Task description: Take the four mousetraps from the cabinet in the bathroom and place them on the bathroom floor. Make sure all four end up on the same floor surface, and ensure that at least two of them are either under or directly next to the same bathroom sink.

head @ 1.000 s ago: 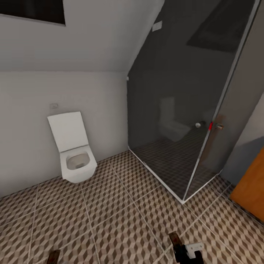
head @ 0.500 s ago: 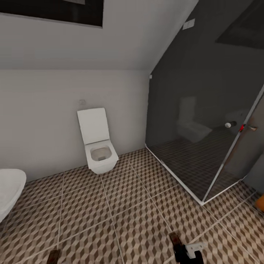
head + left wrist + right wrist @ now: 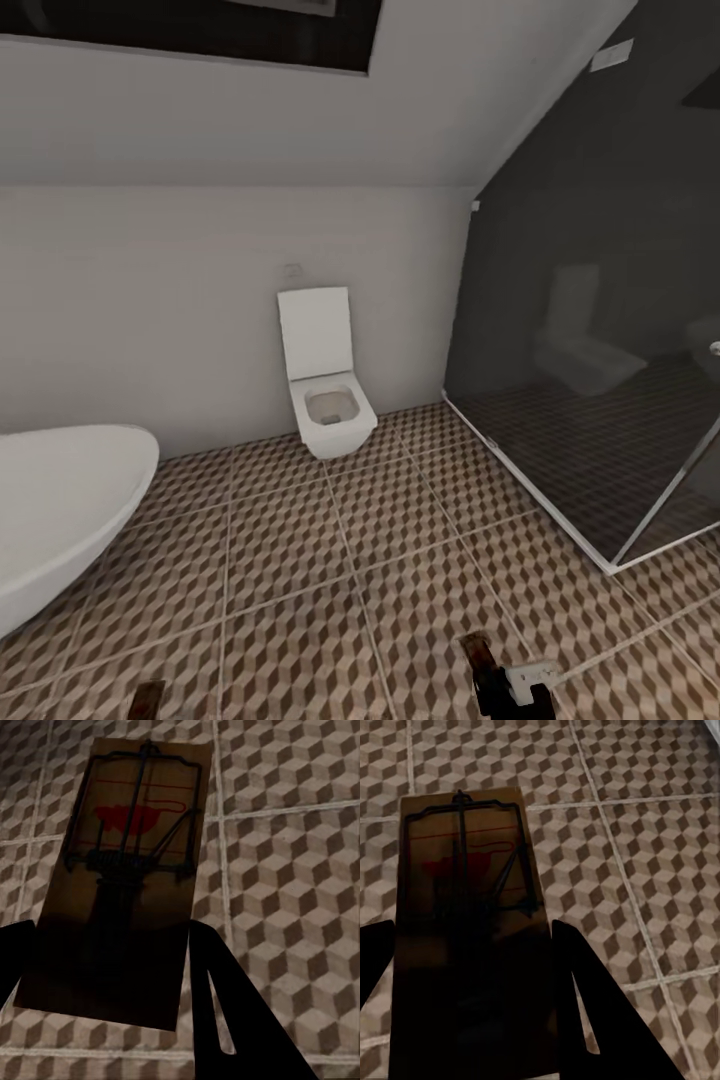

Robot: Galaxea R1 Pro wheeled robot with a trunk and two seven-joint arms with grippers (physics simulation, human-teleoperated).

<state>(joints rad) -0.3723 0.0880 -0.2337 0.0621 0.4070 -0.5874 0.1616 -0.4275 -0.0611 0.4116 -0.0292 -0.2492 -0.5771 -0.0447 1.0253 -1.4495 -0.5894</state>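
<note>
My left gripper [image 3: 105, 979] is shut on a wooden mousetrap [image 3: 124, 870] with dark wire and a red spot, held above the cube-patterned bathroom floor [image 3: 292, 870]. A second mousetrap [image 3: 465, 892] sits between the fingers of my right gripper [image 3: 465, 990], which is shut on it. In the head view the tips of both traps poke in at the bottom edge, the left one [image 3: 148, 697] and the right one [image 3: 479, 653] in front of my right gripper [image 3: 512, 690]. The cabinet and the sink are out of view.
A white wall-hung toilet [image 3: 326, 385] with its lid up stands against the far wall. A large white oval bathtub [image 3: 60, 510] reaches in from the left. A dark glass shower enclosure [image 3: 600, 380] takes up the right. Tiled floor [image 3: 330, 560] spreads between them.
The camera has swung left: the toilet and shower have slid right in the picture and the bathtub has come in at the left. Both grippers keep their traps.
</note>
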